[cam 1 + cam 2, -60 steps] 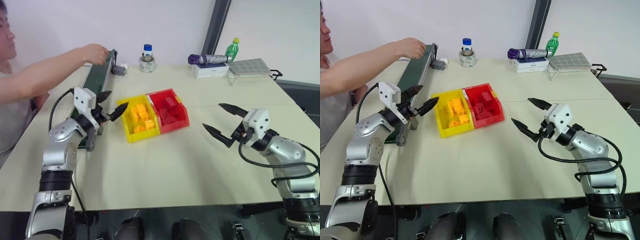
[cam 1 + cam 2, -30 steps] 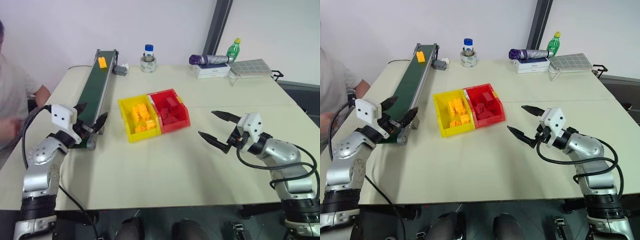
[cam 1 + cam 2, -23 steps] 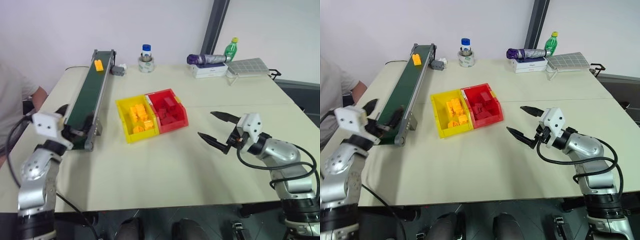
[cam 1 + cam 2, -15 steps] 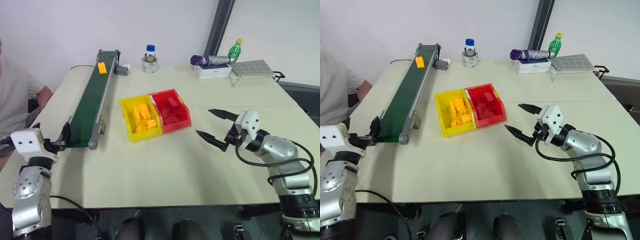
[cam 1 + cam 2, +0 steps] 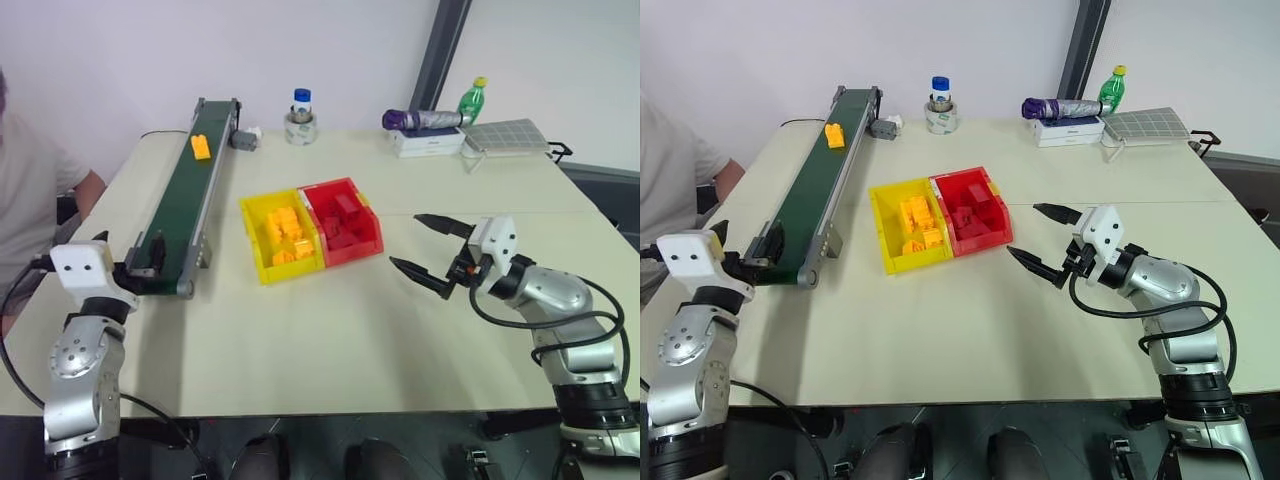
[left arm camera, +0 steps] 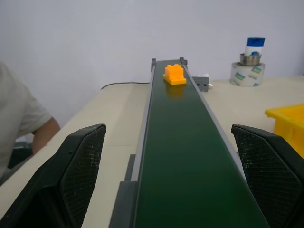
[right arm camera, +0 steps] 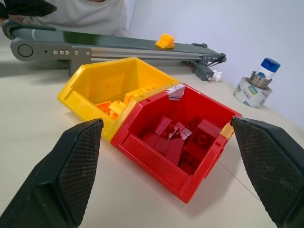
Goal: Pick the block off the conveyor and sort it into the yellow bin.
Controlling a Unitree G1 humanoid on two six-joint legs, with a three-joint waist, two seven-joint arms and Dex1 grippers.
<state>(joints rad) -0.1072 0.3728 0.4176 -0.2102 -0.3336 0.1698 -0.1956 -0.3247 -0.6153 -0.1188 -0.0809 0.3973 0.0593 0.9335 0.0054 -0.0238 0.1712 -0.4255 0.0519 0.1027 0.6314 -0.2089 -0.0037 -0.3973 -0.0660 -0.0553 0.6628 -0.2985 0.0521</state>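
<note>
The yellow-orange block [image 5: 201,146] rides near the far end of the dark green conveyor [image 5: 185,200], also visible straight ahead as the block [image 6: 175,74]. My left gripper [image 5: 128,255] hangs open just off the belt's near end, pointing along it, with nothing between its fingers. The yellow bin [image 5: 249,236], holding several yellow bricks, stands to the right of the belt. Right of the bins, my right gripper [image 5: 405,240] is open and empty, aimed at the bins and well apart from them.
A red bin [image 5: 357,249] of dark red blocks is joined to the yellow one. A grey motor [image 5: 243,140] sits at the belt's far end. A jar on a tape roll [image 5: 300,117], a purple umbrella [image 5: 420,120] and a green bottle [image 5: 465,100] line the back. A person [image 5: 25,200] sits at the left.
The person's arm has withdrawn from the belt. The block has travelled a little way along the belt toward me. My left gripper drew back left and now lines up with the belt's near end.
</note>
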